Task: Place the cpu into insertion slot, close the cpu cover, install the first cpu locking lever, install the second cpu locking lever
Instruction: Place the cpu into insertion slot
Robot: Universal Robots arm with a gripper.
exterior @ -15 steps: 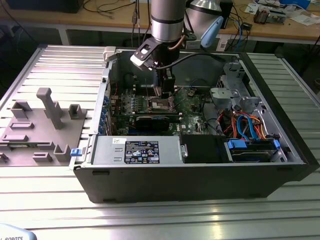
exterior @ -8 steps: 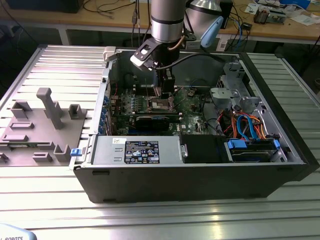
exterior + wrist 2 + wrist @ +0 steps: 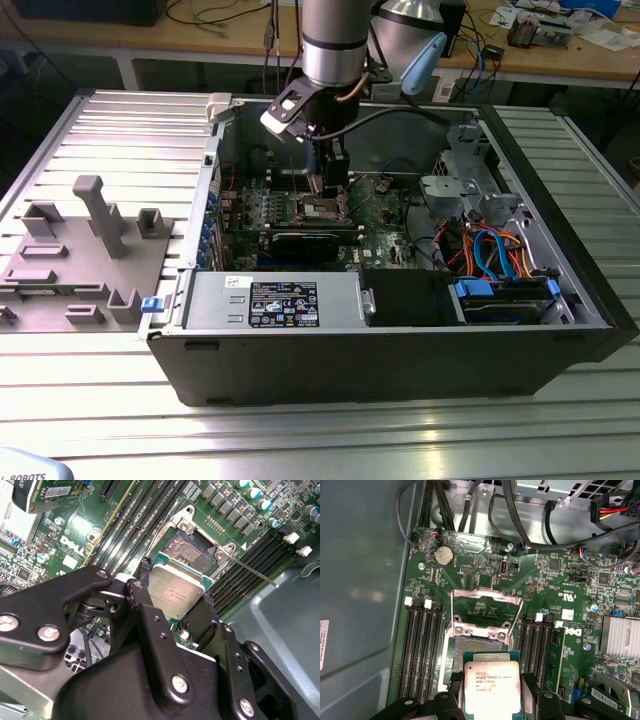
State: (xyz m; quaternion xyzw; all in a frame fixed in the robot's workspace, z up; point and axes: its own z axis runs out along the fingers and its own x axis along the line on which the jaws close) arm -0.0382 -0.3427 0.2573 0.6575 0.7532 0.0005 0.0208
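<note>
Tool point(image 3: 176, 586) grips cpu point(image 3: 491, 687) above open insertion slot point(image 3: 192, 547).

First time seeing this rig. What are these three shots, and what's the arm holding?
The exterior view shows one robot arm reaching down into an open computer case, which lies on a ribbed metal table. A grey fixture block sits on the exterior view's left. Both wrist views come from cameras riding near the arm's wrist, looking at the green motherboard. The gripper, with its black fingers, is shut on the cpu, a square silver-topped chip held over the insertion slot. The cpu cover stands flipped open.
</note>
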